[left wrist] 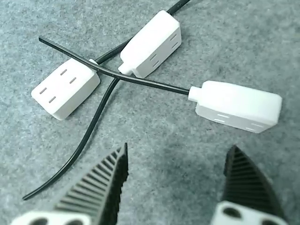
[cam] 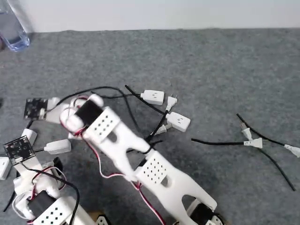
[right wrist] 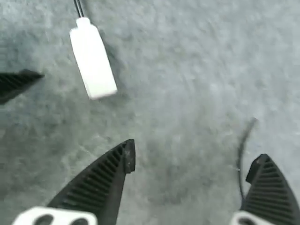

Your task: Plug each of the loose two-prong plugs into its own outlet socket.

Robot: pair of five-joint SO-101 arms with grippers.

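White outlet sockets (left wrist: 236, 107) ahead of left gripper (left wrist: 179, 146) unfilled; plug (cam: 172, 100) loose; right gripper (right wrist: 197, 149), like left, agape and empty.

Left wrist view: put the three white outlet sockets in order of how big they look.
1. Largest: nearest socket, just ahead of the left claw.
2. Then curled-cable socket and third socket: they look alike, so unranked.
Nearness to the camera may inflate the first.

White sockets (cam: 153, 97) + 2-prong plugs (cam: 172, 100) w/ black cords (cam: 211, 142), scattered loose.
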